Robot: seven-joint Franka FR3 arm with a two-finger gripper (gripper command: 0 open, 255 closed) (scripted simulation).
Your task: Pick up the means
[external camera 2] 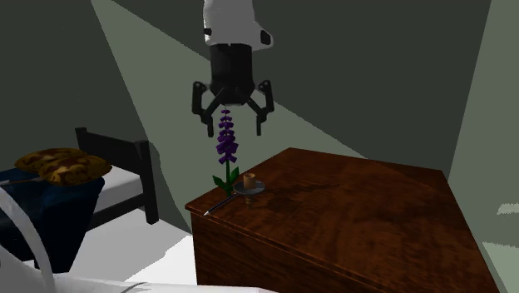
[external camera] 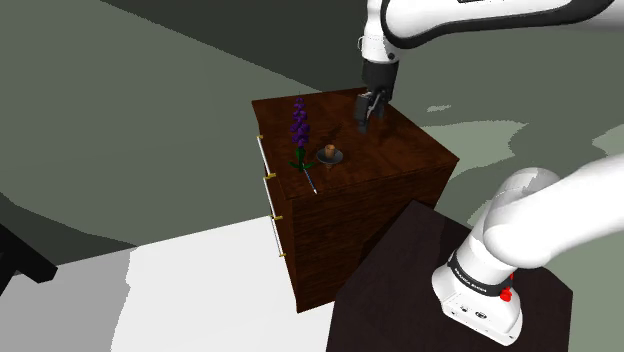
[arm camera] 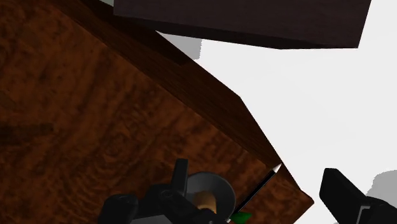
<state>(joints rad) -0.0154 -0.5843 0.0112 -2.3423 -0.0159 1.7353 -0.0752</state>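
- Purple flower [external camera: 299, 125], leftmost on the dresser [external camera: 405, 160] in the shoulder view, stands upright and tall. We judge it the main hazard, so we would come down on the side away from it and keep the fingers off its spike.
- Next comes a thin dark rod [external camera: 311, 180], which we take for the "means", though the word is vague. It lies flat near the dresser's front corner, just beside the flower's foot. We would turn the wrist so the fingers straddle it across its length, not along it.
- A small grey dish [external camera: 330, 154] with a brownish stub in it sits near the rod, to its right. One finger must land between the two, so we would narrow the opening before the last descent.
- The black tool [external camera: 368, 118], furthest right, hangs above the dresser with fingers apart and nothing between them. We would shift it toward the front corner, then lower it until the tips nearly meet the wood, since so low a rod leaves little to bite.
- From left to right in the second exterior view, the rod starts at the dresser's edge and runs straight toward the dish. It is slim, black and pen-like. The wrist view shows a white point on the end nearest the corner. We expect it to roll or slip under a careless squeeze.
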